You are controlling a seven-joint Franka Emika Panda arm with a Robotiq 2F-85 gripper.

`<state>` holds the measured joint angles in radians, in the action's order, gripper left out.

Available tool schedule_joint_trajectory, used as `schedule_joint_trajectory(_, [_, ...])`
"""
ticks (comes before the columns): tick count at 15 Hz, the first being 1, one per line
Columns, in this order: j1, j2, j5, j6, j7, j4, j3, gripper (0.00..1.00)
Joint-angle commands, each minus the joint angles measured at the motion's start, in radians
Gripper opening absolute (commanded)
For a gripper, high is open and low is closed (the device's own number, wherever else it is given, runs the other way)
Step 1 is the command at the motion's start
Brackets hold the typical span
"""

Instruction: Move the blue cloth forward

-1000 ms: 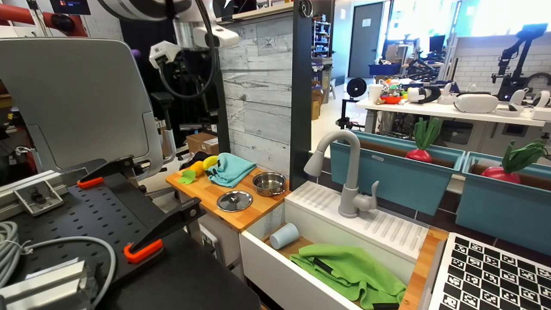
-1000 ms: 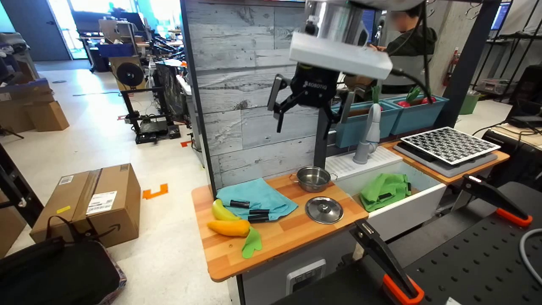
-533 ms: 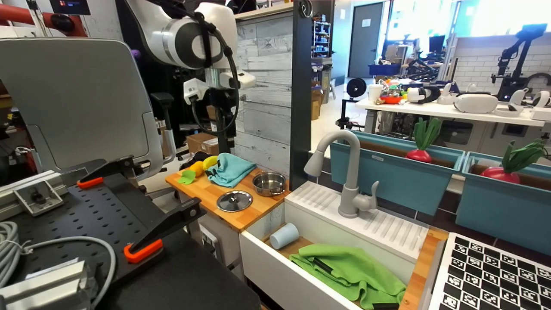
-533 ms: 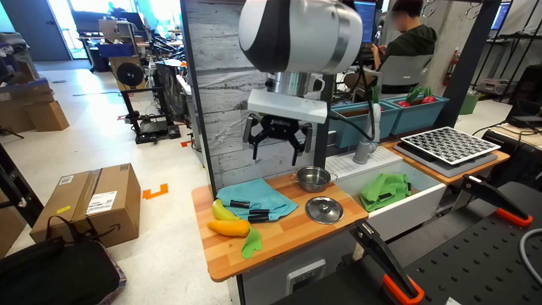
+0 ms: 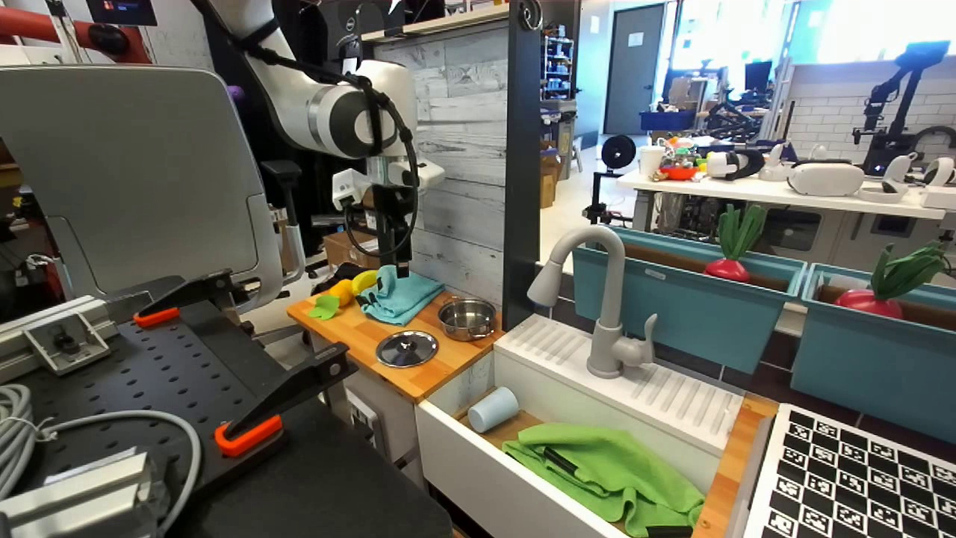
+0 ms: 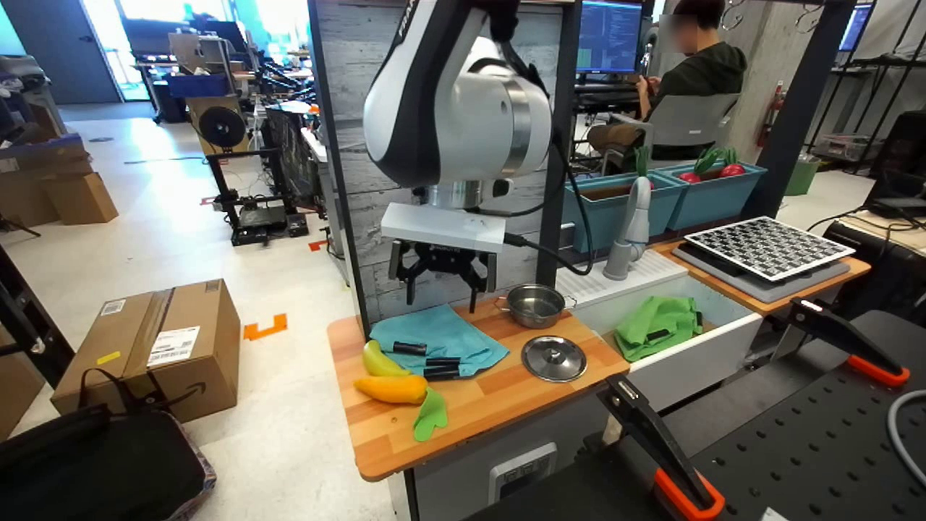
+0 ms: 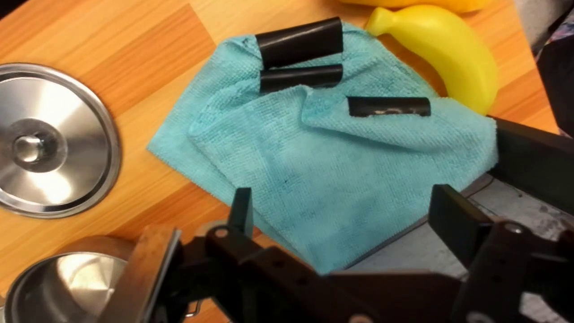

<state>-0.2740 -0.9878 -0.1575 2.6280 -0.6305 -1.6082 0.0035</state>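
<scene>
The pale floor (image 6: 173, 246) gleams beside a grey plank wall (image 5: 472, 149).

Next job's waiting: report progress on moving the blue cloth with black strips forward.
Done: the black two-fingered gripper is open above the blue cloth. In hand: apparently alignment; nothing is gripped. Left: grasping the cloth, which lies on the brown wooden counter, and moving it forward.

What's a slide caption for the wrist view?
Open gripper over a blue cloth lying between a banana and a pot lid.
</scene>
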Motion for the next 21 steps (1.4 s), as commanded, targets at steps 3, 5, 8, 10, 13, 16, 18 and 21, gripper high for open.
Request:
schedule_joint_trajectory(3, [-0.056,-0.120,0.010,-0.033,-0.055,0.129,-0.051,1.00])
schedule_joint_trajectory(5, [-0.068,-0.148,0.015,-0.032,-0.066,0.152,-0.061,1.00])
schedule_joint_trajectory(8, [-0.090,-0.178,0.028,-0.030,-0.081,0.172,-0.078,1.00])
schedule_joint_trajectory(10, [-0.100,-0.192,0.033,-0.034,-0.084,0.180,-0.085,1.00])
schedule_joint_trajectory(13, [-0.119,-0.202,0.046,-0.027,-0.082,0.173,-0.099,1.00])
schedule_joint_trajectory(16, [-0.135,-0.182,0.068,-0.006,-0.067,0.124,-0.109,1.00])
schedule_joint_trajectory(18, [-0.141,-0.167,0.092,0.015,-0.054,0.087,-0.113,1.00])
schedule_joint_trajectory(21, [-0.148,-0.152,0.122,0.026,-0.042,0.042,-0.116,1.00])
